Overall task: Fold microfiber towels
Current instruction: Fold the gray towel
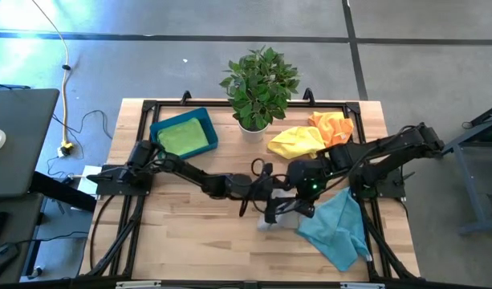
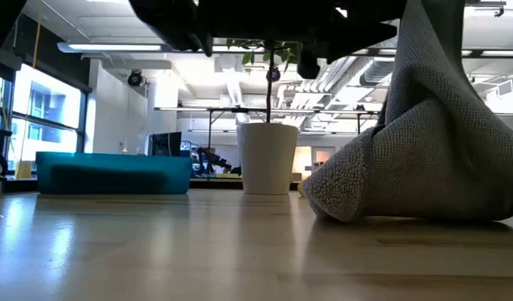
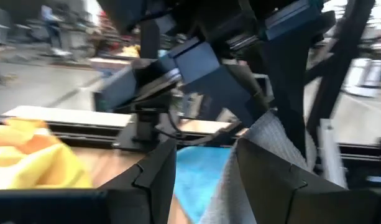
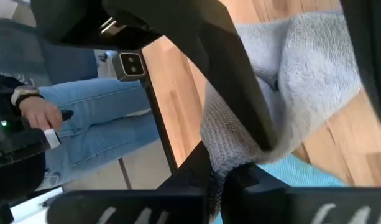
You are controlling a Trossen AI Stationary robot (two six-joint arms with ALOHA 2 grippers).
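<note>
A grey towel [image 1: 282,219] [image 2: 423,159] stands raised near the table's middle, and its lower folds rest on the wood. My right gripper [image 4: 218,180] [image 1: 300,197] is shut on it from above. My left gripper [image 3: 206,180] [image 1: 271,207] reaches in level from the left and is open. The grey towel [image 3: 271,134] runs along its one finger. A teal towel [image 1: 338,229] lies flat just to the right of the grey one. My right gripper pinches a bunched upper part of the grey towel [image 4: 224,158] between its two fingers, slanting down from the table's right. The cloth hangs below the fingers in a cone, its bottom folds [image 2: 382,205] on the table. I cannot tell whether my left gripper touches the towel.
A potted plant [image 1: 260,84] stands at the far middle. A blue tray [image 1: 209,120] at the far left holds a lime green towel [image 1: 184,136]. Yellow [image 1: 298,143] and orange [image 1: 332,127] towels lie at the far right. A person in jeans [image 4: 97,118] stands beyond the table's edge.
</note>
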